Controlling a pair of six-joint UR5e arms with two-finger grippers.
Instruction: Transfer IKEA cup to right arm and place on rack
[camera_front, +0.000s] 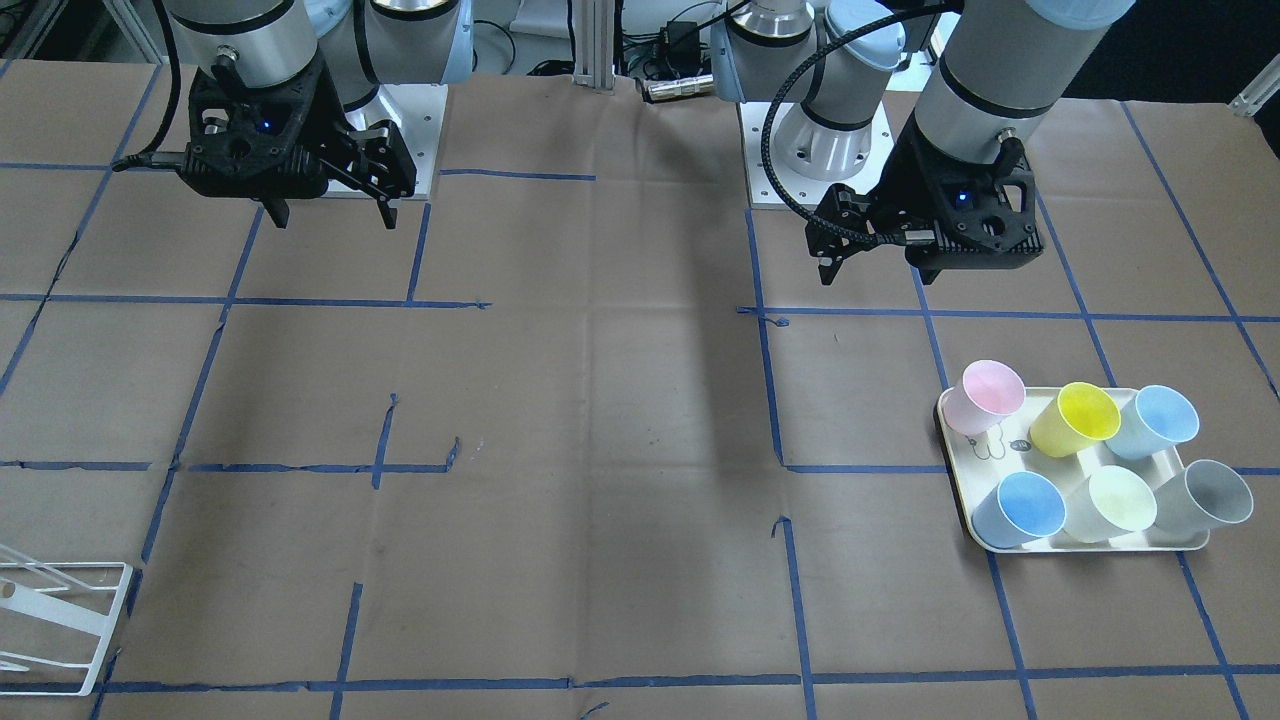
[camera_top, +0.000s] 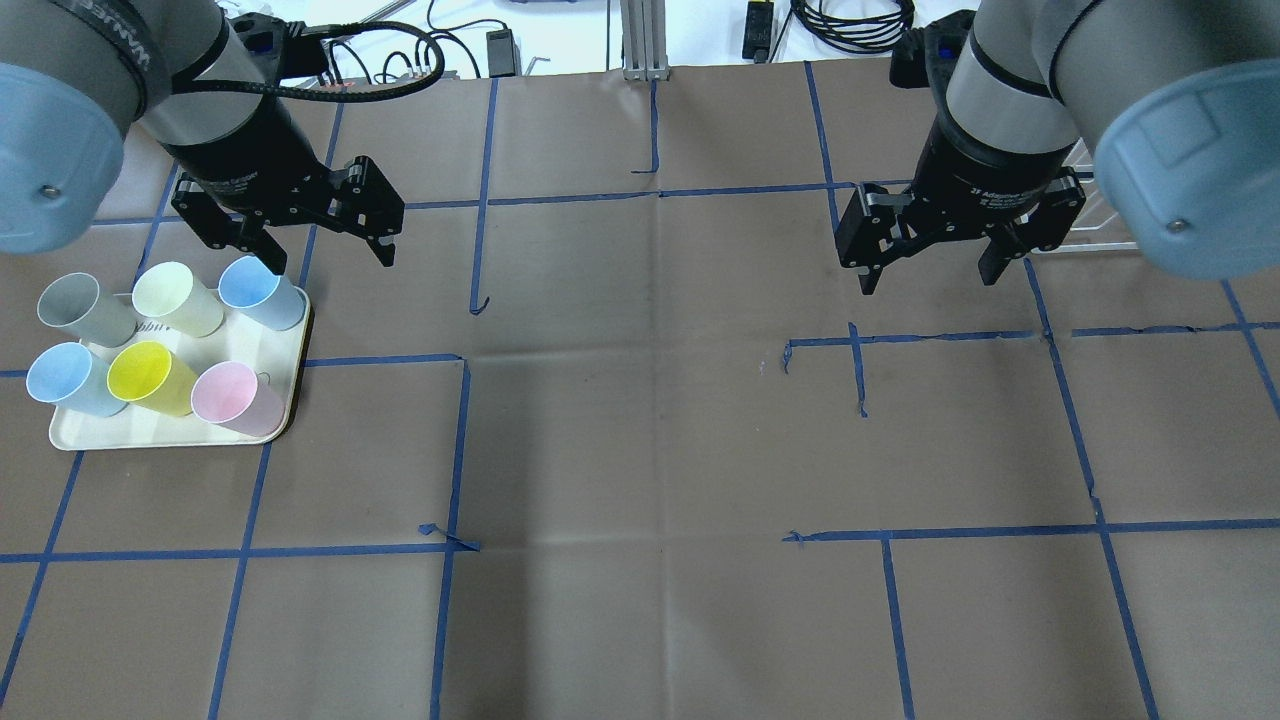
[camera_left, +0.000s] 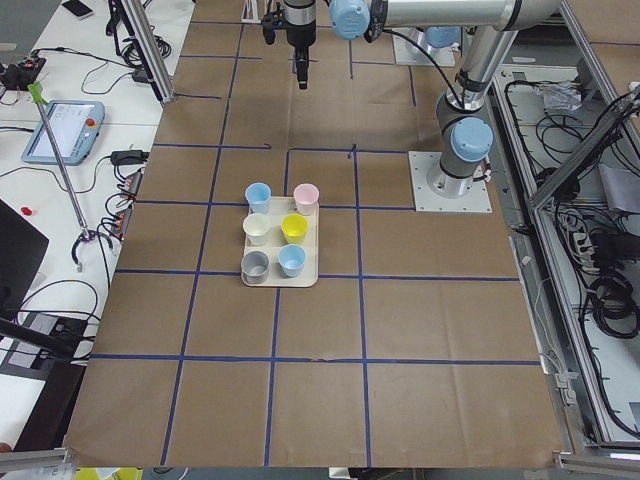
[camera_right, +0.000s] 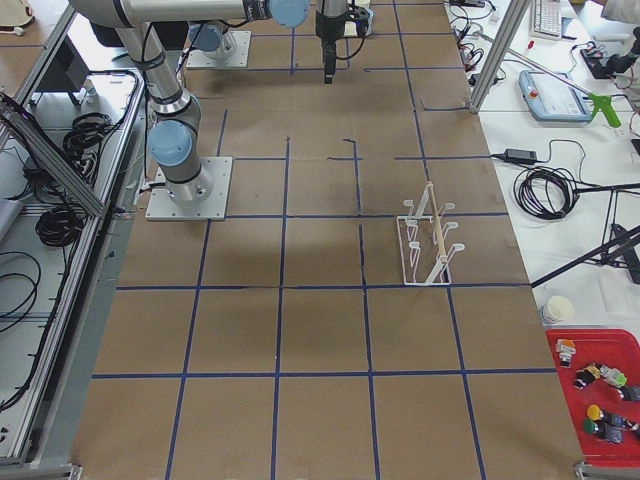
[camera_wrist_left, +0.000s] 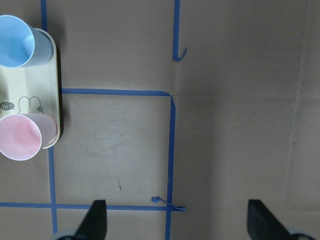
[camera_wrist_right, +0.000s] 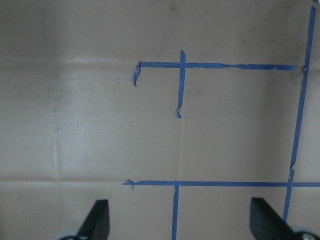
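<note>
6 cups (camera_top: 140, 370) near left pincer (camera_top: 330, 255), rack (camera_right: 436, 235) apparently beyond right pincer (camera_top: 928, 275)

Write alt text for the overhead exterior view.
The left gripper and right gripper hover open and empty over a brown paper-covered table gridded with blue tape. Six pastel cups sit on a cream tray near the left gripper.

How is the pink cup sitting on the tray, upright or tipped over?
Upright: the pink cup stands on the tray, its open mouth facing up.
</note>
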